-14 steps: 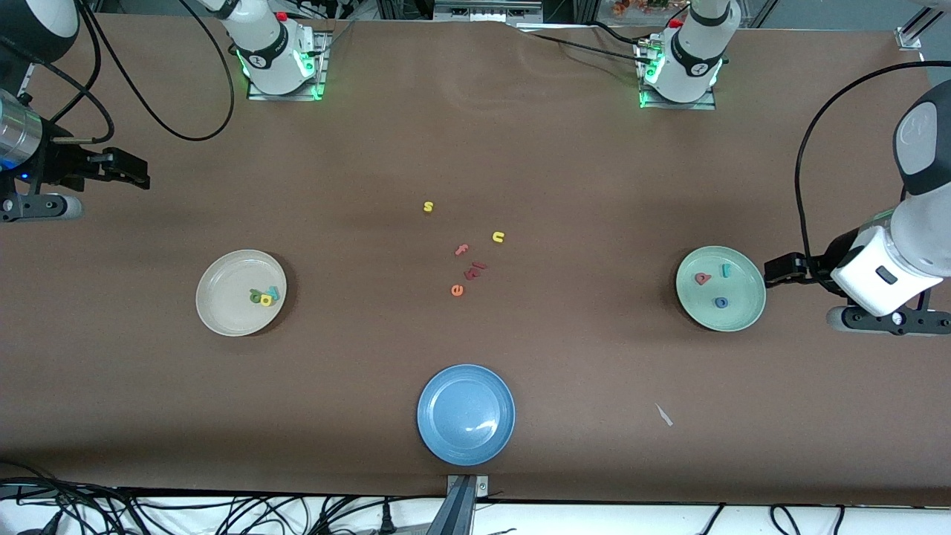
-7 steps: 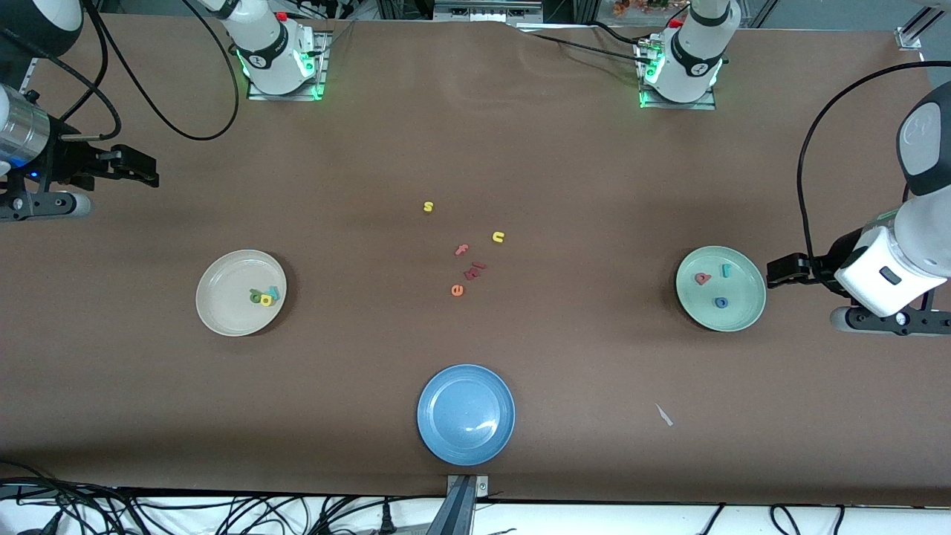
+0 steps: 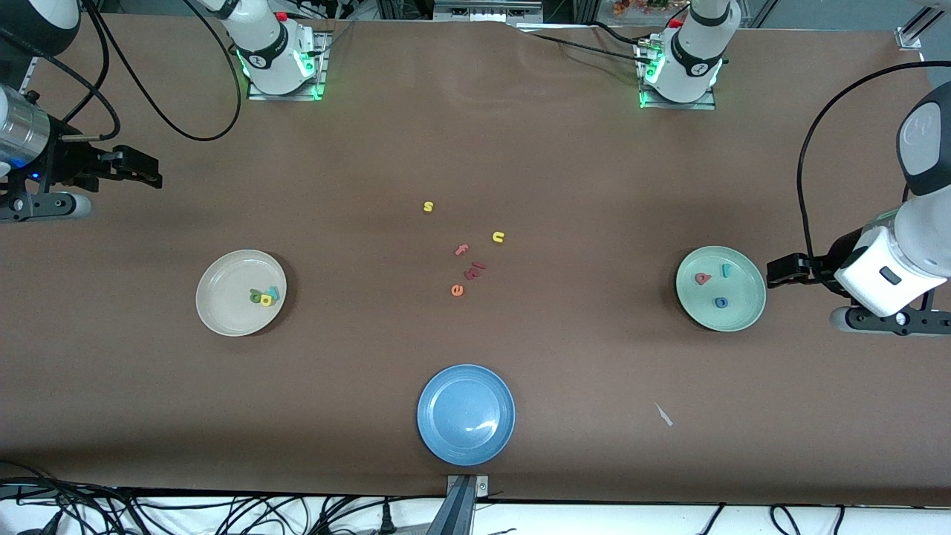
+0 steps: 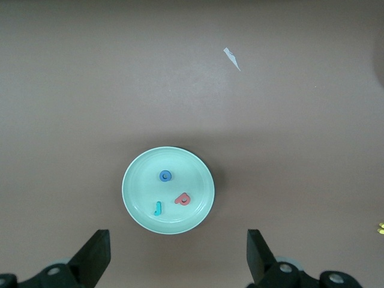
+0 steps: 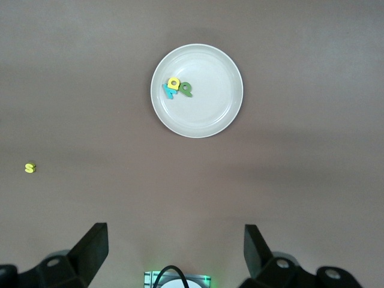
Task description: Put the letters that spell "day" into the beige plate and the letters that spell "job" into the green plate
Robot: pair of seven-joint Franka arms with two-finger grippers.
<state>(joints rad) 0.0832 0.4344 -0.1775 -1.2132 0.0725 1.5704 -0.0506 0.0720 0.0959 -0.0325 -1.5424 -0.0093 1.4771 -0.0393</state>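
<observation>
Six letters sit where the task wants them. My green "d", yellow "a" and teal "y" lie bunched together, touching, in the beige plate toward my right arm's end of the table. The teal "j", blue "o" and salmon "b" lie spread apart in the green plate toward my left arm's end.

My left gripper hangs high just beside the green plate, fingers wide apart and holding nothing. My right gripper hangs over bare table near my right arm's end, well apart from the beige plate, fingers likewise spread and empty.

As I judge it, the sorting is finished and I am at the closing step, both arms pulled clear. The leftover letters in the middle of the table and the blue plate nearest the front camera need nothing from me. My next move calls only for parking both arms without brushing either plate.
</observation>
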